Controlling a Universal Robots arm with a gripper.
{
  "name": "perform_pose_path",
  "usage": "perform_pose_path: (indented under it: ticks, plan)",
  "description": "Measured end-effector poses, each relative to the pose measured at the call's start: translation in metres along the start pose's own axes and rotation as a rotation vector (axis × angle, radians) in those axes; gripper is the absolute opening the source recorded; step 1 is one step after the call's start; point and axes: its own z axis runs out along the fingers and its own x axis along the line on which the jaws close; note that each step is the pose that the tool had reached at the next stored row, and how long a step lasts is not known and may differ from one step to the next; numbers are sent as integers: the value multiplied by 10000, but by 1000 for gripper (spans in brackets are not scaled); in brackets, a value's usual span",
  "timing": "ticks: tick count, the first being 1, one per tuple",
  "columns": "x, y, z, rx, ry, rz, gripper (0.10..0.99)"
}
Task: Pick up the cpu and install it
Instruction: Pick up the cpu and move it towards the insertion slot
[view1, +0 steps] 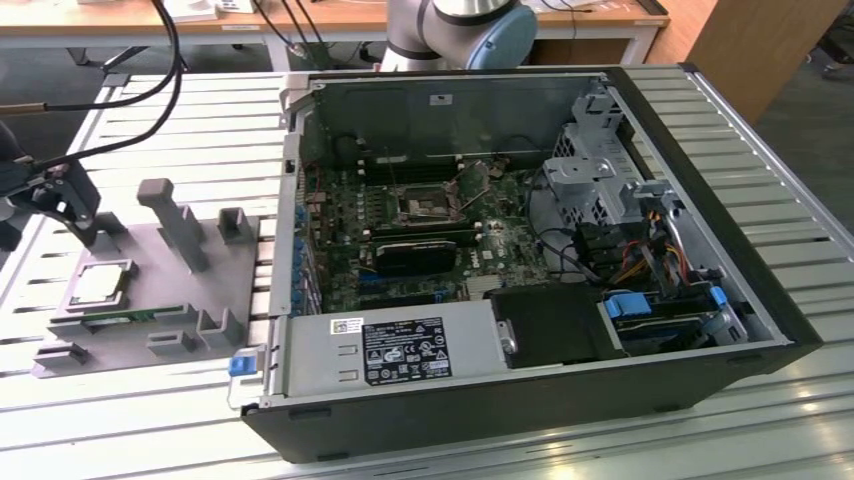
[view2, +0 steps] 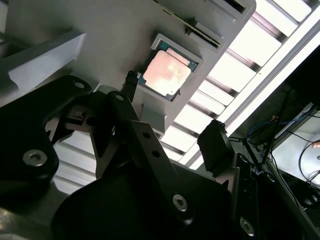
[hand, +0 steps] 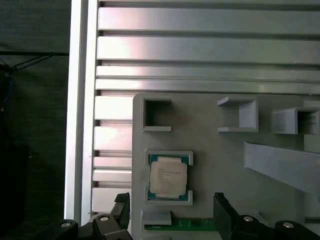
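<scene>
One chip is what I am after, and I can see the cpu (hand: 168, 178) lying flat with its silver top up in a square pocket of the grey holder plate (hand: 220, 165). It has not been picked up. In the exterior view the cpu (view1: 100, 285) sits near the plate's edge on the exterior view's left, with grey posts standing on the plate beside it.

The claw (hand: 170, 202) is released. In the first wrist view its two black fingers (hand: 122, 207) stand wide apart with nothing between them, and the chip's pocket lies just beyond their tips. The second wrist view shows the same: the claw (view2: 171, 105) is spread, empty and apart from the chip. In the exterior view the claw (view1: 83, 222) hangs over the plate's far corner, close to the cpu but not touching it.

A thin green memory stick (hand: 180, 226) lies in a slot on the plate just beside the chip's pocket. The plate rests on a table of metal slats (view1: 160, 420). Beside the plate, on the exterior view's right, the computer case (view1: 534, 410) lies open on its side, with its green board (view1: 400, 270) showing.
</scene>
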Motion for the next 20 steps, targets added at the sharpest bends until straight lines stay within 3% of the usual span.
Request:
perform_pose_path:
  ticks: [20]
  plan:
    - [-7,-31,166,-5,4,-35,761]
